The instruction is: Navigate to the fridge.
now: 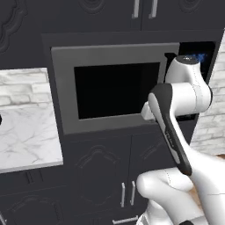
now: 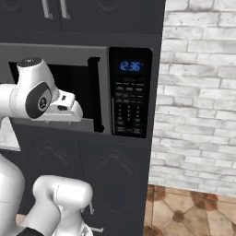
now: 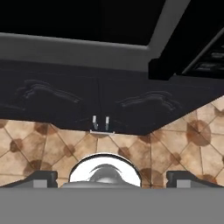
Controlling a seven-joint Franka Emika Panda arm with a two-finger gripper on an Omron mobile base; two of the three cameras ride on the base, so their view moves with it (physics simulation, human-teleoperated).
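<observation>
The fridge is out of view. My arm is folded up in front of a grey-framed built-in microwave (image 1: 114, 90) with a black window. In the hand view my gripper (image 3: 112, 178) points down at the floor, and its two dark fingertips (image 3: 41, 177) stand wide apart. It is open, with nothing between them. The white hand (image 2: 64, 108) hangs just in front of the microwave's door.
The microwave's keypad and blue clock (image 2: 130, 99) sit right of its window. Dark cabinets (image 1: 110, 176) with small silver handles stand below and above it. A marble counter (image 1: 26, 132) lies to the left. A white brick wall (image 2: 198, 92) and brown tiled floor (image 2: 193, 212) are to the right.
</observation>
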